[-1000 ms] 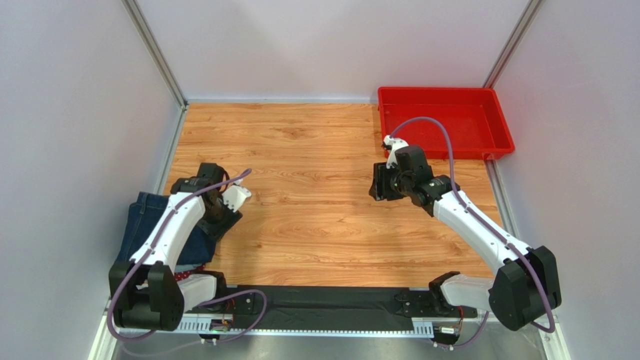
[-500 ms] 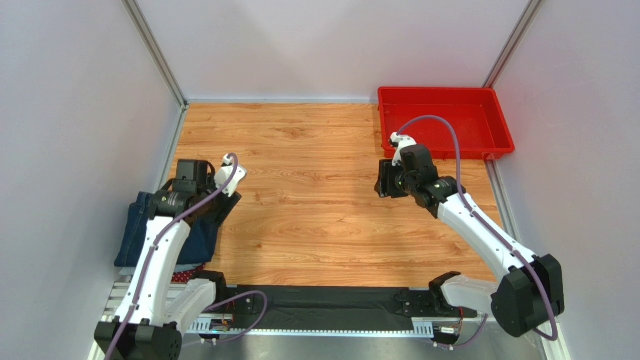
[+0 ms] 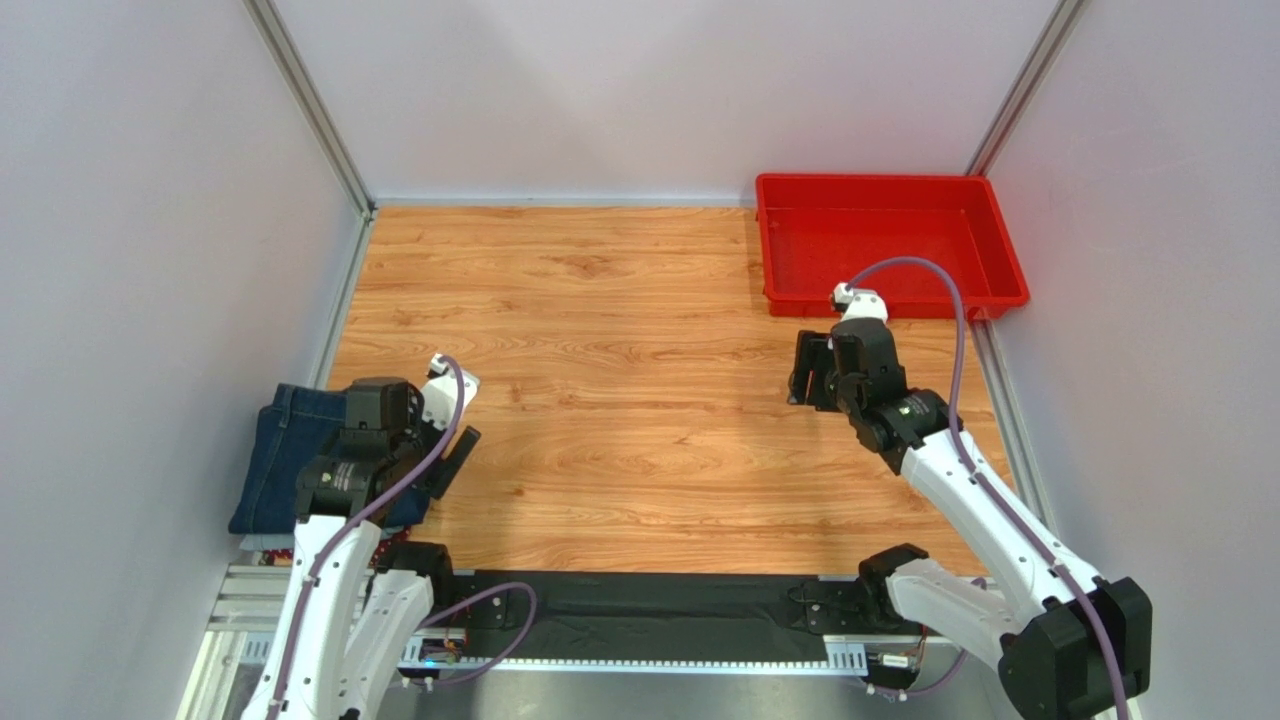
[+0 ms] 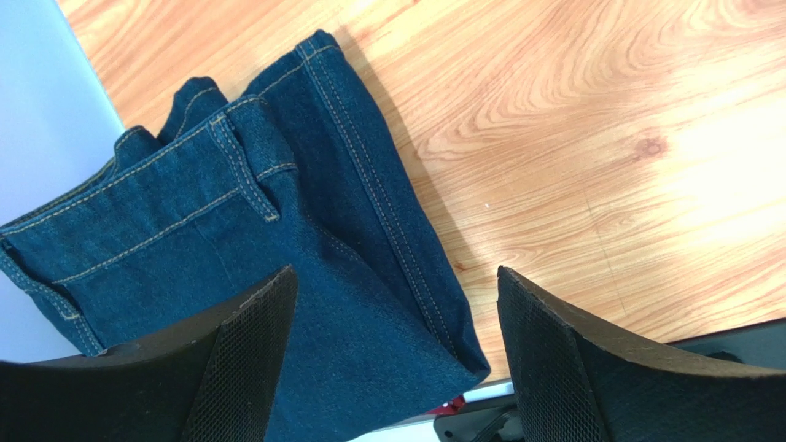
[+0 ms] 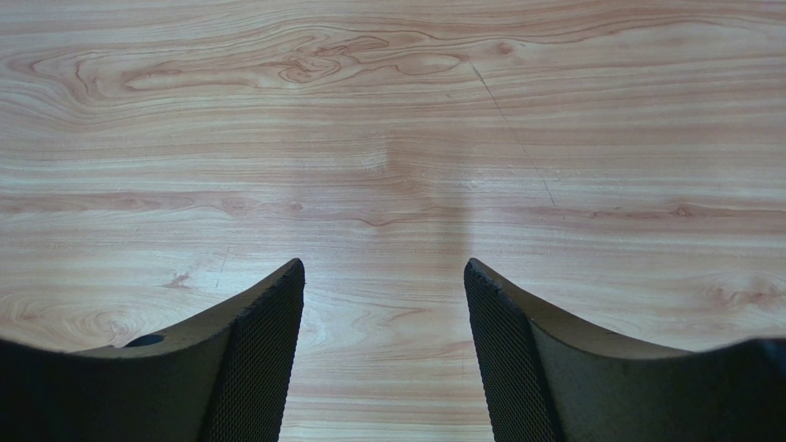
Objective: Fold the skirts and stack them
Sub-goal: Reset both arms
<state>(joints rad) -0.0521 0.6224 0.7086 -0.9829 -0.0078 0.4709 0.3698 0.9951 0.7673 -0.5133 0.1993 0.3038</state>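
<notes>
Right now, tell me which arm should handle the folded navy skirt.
Left. The left gripper hangs open over the edge of the navy denim skirt; the right gripper hangs open over bare table near the red tray, far off.

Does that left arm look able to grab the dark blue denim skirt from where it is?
Probably yes: the left gripper is open right above the folded navy skirt, with nothing between them.

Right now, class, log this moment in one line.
left gripper open above skirt | right gripper open above table | skirt folded, near-left
</notes>
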